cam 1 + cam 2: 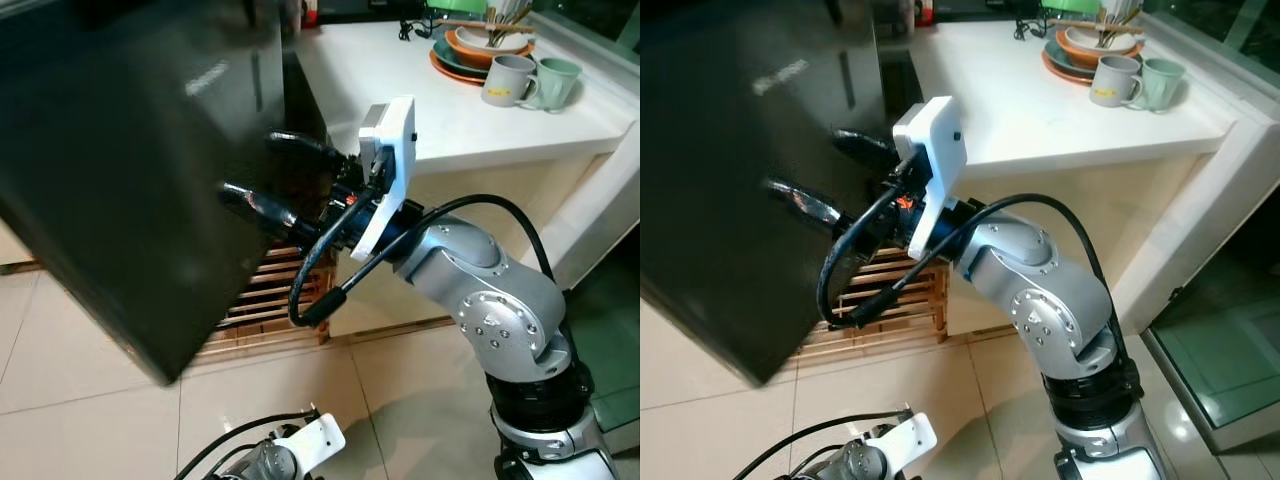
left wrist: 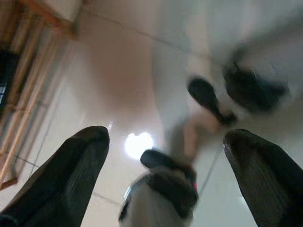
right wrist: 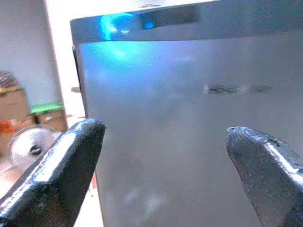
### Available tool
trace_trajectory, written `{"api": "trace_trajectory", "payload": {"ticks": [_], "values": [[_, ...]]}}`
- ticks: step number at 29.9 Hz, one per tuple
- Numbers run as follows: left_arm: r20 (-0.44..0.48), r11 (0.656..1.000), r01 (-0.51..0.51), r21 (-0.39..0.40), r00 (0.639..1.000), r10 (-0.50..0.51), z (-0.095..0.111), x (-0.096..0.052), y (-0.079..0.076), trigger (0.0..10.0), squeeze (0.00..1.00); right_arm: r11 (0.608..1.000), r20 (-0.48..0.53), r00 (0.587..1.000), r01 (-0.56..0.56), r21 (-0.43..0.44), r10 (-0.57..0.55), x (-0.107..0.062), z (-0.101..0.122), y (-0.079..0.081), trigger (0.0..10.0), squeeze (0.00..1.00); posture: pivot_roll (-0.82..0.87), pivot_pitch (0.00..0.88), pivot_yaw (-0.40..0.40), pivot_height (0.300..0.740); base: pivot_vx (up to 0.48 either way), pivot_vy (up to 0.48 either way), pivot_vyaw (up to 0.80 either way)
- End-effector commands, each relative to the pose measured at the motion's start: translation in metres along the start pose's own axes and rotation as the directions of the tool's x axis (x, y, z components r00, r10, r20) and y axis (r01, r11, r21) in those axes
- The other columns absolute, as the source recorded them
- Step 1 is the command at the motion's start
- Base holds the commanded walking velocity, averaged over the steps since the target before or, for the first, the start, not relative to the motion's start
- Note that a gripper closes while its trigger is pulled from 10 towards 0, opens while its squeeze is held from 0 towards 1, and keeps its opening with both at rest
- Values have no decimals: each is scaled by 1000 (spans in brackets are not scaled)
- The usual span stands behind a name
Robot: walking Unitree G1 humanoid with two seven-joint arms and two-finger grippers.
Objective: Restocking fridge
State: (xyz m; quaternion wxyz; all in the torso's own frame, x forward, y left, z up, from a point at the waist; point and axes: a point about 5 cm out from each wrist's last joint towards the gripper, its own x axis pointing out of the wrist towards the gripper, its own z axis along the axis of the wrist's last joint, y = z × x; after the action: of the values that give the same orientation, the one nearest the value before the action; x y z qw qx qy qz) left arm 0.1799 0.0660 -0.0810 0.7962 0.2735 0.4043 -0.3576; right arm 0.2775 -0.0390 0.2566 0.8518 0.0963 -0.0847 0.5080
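- In the left eye view you see the fridge (image 1: 130,170), a big dark glossy box that takes the left side of the scene, with its door closed. The right tool (image 1: 262,172) is raised in front of that dark face, its two black fingers spread wide, and they hold nothing.
- To the right of the fridge stands the white table (image 1: 440,110). At its far end there is a stack of plates (image 1: 478,50) with chopsticks, and two mugs (image 1: 530,82) stand just beside it. Below, between fridge and table, a wooden slatted rack (image 1: 270,295) rests on the tiled floor (image 1: 90,350).
- In the right eye view you see the same scene; the left arm (image 1: 875,455) hangs low near the bottom edge.
- In the left wrist view the left tool (image 2: 165,161) points down at the floor, with fingers wide apart and empty. The picture is blurred, and the dark shapes between the fingers I cannot identify.
- In the right wrist view the two fingers (image 3: 61,165) stand far apart, with the grey fridge door between them and close ahead. A blue light (image 3: 116,23) glows on the strip at the door's top.
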Motion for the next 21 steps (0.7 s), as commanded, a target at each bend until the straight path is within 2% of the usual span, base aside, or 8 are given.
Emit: {"api": "trace_trajectory", "payload": {"ticks": [1, 8, 9, 12, 13, 14, 16, 21], "values": [[167, 991, 42, -127, 986, -20, 46, 5, -39, 10000, 0, 957, -71, 956, 279, -77, -284, -16, -12, -42, 10000, 0, -75, 0, -25, 740, 0, 0, 0], [333, 957, -87, -276, 926, 180, 78, 0, -6, 10000, 0, 781, -130, 775, 590, -206, -619, -60, -38, -91, 10000, 0, -72, 0, -27, 740, 0, 0, 0], [440, 932, -153, -327, 849, 294, 95, -19, 65, 10000, 0, 733, -144, 724, 633, -248, -674, -73, -46, -97, 10000, 0, -72, 0, -27, 740, 0, 0, 0], [556, 903, -194, -384, 732, 393, 122, -51, 121, 10000, 0, 689, -168, 675, 658, -304, -719, -87, -59, -101, 10000, 0, -78, 0, -25, 740, 0, 0, 0], [648, 885, -208, -418, 615, 450, 145, -84, 153, 10000, 0, 647, -182, 626, 691, -321, -758, -101, -69, -104, 10000, 0, -77, 0, -24, 740, 0, 0, 0], [648, 885, -208, -418, 615, 450, 145, -84, 153, 10000, 0, 647, -182, 626, 691, -321, -758, -101, -69, -104, 10000, 0, -77, 0, -24, 740, 0, 0, 0], [741, 865, -199, -461, 450, 499, 176, -118, 169, 10000, 0, 559, -188, 528, 753, -347, -828, -122, -86, -108, 10000, 0, -72, 0, -29, 740, 0, 0, 0], [794, 866, -188, -463, 347, 499, 196, -130, 166, 10000, 0, 481, -161, 455, 790, -381, -876, -136, -101, -108, 10000, 0, -78, 0, -16, 740, 0, 0, -148]]}}
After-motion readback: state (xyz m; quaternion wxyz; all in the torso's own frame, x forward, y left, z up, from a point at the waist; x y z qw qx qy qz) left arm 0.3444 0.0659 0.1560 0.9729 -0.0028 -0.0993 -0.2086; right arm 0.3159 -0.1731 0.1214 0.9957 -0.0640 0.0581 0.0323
